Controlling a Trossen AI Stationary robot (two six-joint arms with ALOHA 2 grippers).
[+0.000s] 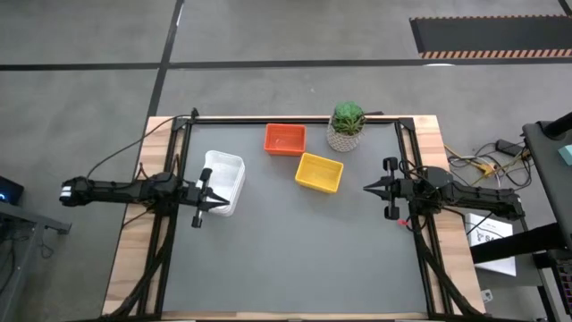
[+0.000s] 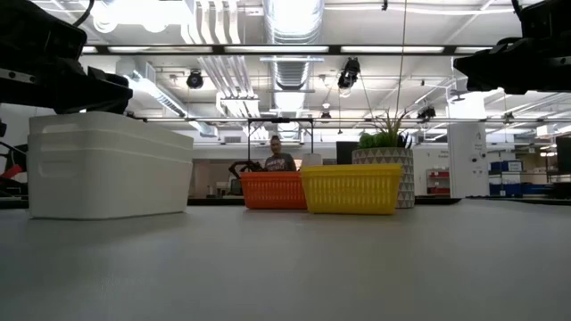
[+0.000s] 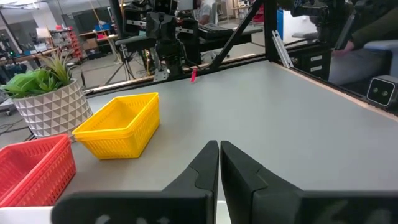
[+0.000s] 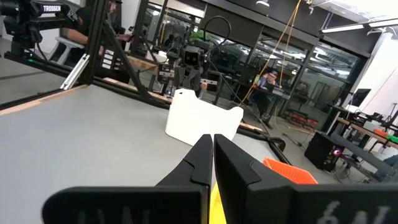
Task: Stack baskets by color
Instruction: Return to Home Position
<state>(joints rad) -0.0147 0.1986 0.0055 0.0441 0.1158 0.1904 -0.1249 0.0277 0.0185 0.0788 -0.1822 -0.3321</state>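
A white basket (image 1: 225, 179) stands on its base at the table's left. An orange basket (image 1: 285, 139) sits at the far middle, and a yellow basket (image 1: 319, 173) sits just nearer and to its right. My left gripper (image 1: 217, 199) is shut, points level toward the table's right and hangs over the white basket's near left corner; its tips (image 3: 219, 148) hold nothing. My right gripper (image 1: 365, 188) is shut, points toward the table's left and stands right of the yellow basket, raised off the table; between its tips (image 4: 212, 140) is nothing.
A potted green plant (image 1: 347, 126) in a white patterned pot stands at the far edge, right of the orange basket. Black frame rails (image 1: 413, 161) run along the table's sides. The grey mat's near half (image 1: 295, 259) lies bare. A person (image 2: 277, 159) sits in the room beyond.
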